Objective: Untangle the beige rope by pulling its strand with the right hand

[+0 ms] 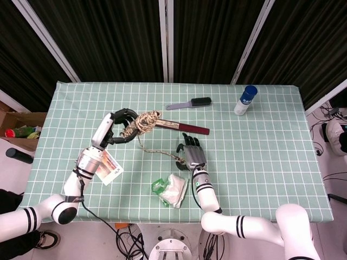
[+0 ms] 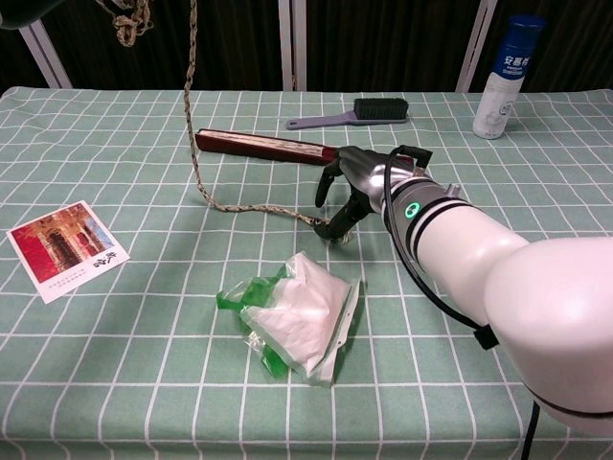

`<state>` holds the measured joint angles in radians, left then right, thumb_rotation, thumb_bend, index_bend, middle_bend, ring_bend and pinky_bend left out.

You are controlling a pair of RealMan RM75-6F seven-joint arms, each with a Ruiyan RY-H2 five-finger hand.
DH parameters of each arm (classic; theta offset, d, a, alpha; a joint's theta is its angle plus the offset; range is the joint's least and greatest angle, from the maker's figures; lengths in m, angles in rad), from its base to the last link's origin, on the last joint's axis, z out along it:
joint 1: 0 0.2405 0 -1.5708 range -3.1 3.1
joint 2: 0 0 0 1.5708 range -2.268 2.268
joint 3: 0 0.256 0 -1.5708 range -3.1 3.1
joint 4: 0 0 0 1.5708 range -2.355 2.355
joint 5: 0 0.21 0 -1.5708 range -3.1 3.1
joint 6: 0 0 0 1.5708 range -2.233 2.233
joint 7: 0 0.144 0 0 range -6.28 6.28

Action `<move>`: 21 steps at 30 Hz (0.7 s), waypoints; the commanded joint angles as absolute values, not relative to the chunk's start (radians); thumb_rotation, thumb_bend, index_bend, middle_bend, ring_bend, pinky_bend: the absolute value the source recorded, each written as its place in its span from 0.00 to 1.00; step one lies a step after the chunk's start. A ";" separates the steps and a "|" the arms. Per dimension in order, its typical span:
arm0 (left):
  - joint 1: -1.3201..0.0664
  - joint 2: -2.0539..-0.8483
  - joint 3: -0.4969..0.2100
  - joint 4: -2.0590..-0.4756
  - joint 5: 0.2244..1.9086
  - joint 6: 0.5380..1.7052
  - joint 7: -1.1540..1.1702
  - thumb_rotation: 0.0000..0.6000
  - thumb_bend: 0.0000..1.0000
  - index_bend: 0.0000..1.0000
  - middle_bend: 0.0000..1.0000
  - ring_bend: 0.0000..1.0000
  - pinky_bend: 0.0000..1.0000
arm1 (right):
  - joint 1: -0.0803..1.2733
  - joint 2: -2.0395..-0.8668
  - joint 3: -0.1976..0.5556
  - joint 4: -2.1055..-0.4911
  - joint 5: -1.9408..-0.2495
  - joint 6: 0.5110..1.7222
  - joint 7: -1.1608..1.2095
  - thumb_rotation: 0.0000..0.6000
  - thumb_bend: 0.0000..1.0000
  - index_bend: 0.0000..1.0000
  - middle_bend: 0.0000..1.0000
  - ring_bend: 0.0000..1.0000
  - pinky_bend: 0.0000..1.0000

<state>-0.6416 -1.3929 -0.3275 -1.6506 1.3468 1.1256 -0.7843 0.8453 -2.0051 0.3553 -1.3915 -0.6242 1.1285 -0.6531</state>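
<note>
The beige rope's tangled bundle [image 1: 145,121] is held up off the table in my left hand [image 1: 120,127]. In the chest view the bundle [image 2: 126,19] shows at the top left. One strand [image 2: 196,163] hangs down from it and runs right along the green checked cloth to a frayed end [image 2: 333,228]. My right hand [image 2: 356,188] is directly over that end. The thumb [image 2: 341,222] touches the fray, while the fingers stand apart behind it. In the head view the right hand [image 1: 192,154] lies fingers spread beside the strand's end [image 1: 179,159].
A dark red folded fan [image 2: 263,147] lies just behind the right hand. A brush [image 2: 354,113] and a blue-capped bottle [image 2: 503,72] stand further back. A white and green plastic bag [image 2: 297,311] lies in front of the rope end, and a postcard [image 2: 65,247] at the left.
</note>
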 commanded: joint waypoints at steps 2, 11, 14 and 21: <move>-0.639 -1.392 -0.325 -1.646 1.349 1.127 -0.794 1.00 0.49 0.78 0.81 0.65 0.68 | 0.848 -2.015 0.353 -1.380 -0.623 1.127 -0.654 1.00 0.29 0.44 0.00 0.00 0.00; -0.633 -1.391 -0.320 -1.639 1.357 1.131 -0.813 1.00 0.49 0.78 0.81 0.65 0.68 | 0.856 -2.042 0.353 -1.340 -0.626 1.137 -0.671 1.00 0.30 0.50 0.00 0.00 0.00; -0.632 -1.391 -0.319 -1.637 1.358 1.131 -0.818 1.00 0.49 0.78 0.81 0.65 0.68 | 0.857 -2.047 0.353 -1.334 -0.628 1.136 -0.674 1.00 0.30 0.51 0.00 0.00 0.00; -0.634 -1.394 -0.316 -1.632 1.359 1.126 -0.824 1.00 0.49 0.78 0.81 0.65 0.68 | 0.853 -2.059 0.347 -1.318 -0.643 1.143 -0.679 1.00 0.31 0.53 0.00 0.00 0.00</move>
